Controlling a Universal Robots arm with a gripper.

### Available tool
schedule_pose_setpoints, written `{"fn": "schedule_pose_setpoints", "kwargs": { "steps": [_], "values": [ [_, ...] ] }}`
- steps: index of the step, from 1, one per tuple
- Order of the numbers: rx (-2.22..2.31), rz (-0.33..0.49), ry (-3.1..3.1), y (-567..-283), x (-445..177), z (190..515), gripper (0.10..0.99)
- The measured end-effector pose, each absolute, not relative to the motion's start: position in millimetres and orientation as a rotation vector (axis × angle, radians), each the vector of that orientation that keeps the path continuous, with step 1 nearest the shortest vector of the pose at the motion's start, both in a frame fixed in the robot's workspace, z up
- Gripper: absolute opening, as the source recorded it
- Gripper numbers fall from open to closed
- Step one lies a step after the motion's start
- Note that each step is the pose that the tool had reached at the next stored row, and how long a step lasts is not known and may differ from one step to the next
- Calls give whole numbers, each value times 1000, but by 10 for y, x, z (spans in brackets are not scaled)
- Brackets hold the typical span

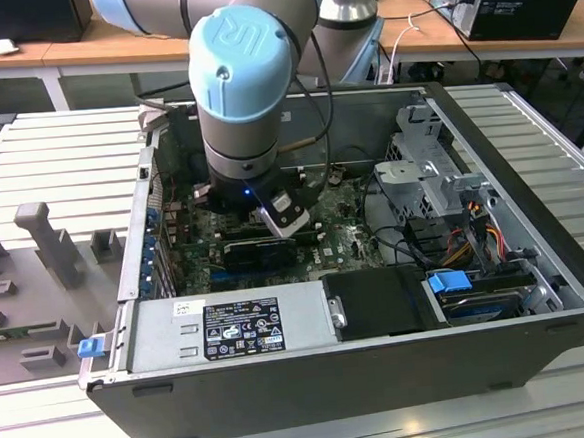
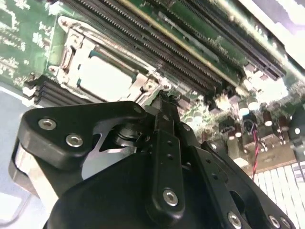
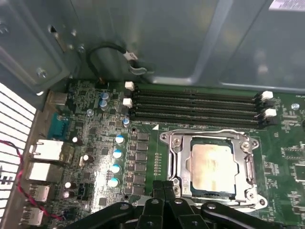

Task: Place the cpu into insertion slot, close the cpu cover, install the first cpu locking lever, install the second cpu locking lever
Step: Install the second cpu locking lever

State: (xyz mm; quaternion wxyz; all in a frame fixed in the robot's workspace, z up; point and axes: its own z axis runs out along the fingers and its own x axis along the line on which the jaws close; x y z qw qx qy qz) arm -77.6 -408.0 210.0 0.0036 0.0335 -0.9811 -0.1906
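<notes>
The cpu [image 3: 213,166] is seen seated in the insertion slot [image 3: 180,164], w/ the cpu cover [image 3: 248,164] apparently down over it. The gripper [image 3: 163,187] is held fingers together, empty, just beside the socket. Chip: light, rigid, fragile underneath; best gripped by edges only.

The arm reaches down from twelve o'clock in the exterior view, its grey wrist section with the blue cap pointing downward at a slant. In both wrist views the black gripper [image 2: 164,102] has its fingers [image 3: 163,187] pressed together at the tips. The linkage arms spread out to either side behind them.
</notes>
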Motion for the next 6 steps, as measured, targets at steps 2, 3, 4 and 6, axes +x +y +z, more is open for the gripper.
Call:
{"fn": "schedule_pose_setpoints", "kwargs": {
  "steps": [2, 3, 4, 6],
  "values": [
    [105, -597, -3075, -4078, -776, 2145, 106],
    [105, -597, -3075, -4079, -777, 2171, 106],
    [105, -597, -3075, -4079, -777, 2183, 106],
    [105, -598, -3075, -4078, -777, 2185, 106]
  ]
}}
